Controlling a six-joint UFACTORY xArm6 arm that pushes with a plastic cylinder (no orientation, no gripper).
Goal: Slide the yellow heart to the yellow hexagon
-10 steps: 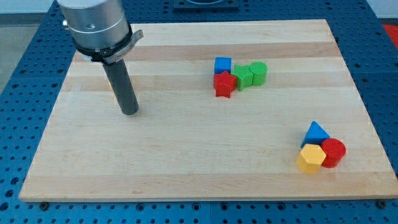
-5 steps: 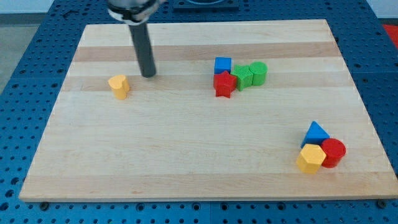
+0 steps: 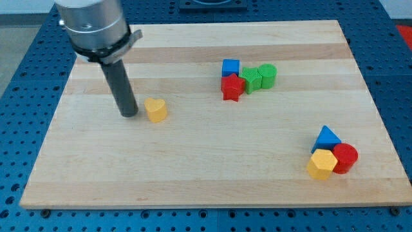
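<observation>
A pale wooden board [image 3: 193, 180] with lengthwise grain lies on a blue perforated table [image 3: 19, 77] and fills most of the view. From the board's top-left corner a grey metal arm housing [image 3: 90, 26] reaches down and ends in a straight dark rod [image 3: 120, 87]; my tip [image 3: 129, 114] rests on the wood in the board's left half, roughly midway between its top and bottom edges. The arm carries no jaws at all, only this rod, so nothing is held. Just to the tip's right sits the small yellow heart block [image 3: 155, 110]; a thin strip of wood seems to show between them, though from this angle I cannot be sure they are apart. Near the top edge, a little right of centre, four blocks cluster in contact: a blue cube [image 3: 230, 67], a red star-shaped block [image 3: 232, 87] just below it, a green block [image 3: 251, 78] of unclear shape to their right, and a green cylinder [image 3: 268, 75] at the right end. Well apart from the heart, near the bottom-right corner, three more blocks touch: a blue triangular block [image 3: 327, 137] on top, a red cylinder [image 3: 345, 158] at lower right, and the yellow hexagon block [image 3: 322, 164] at lower left.
</observation>
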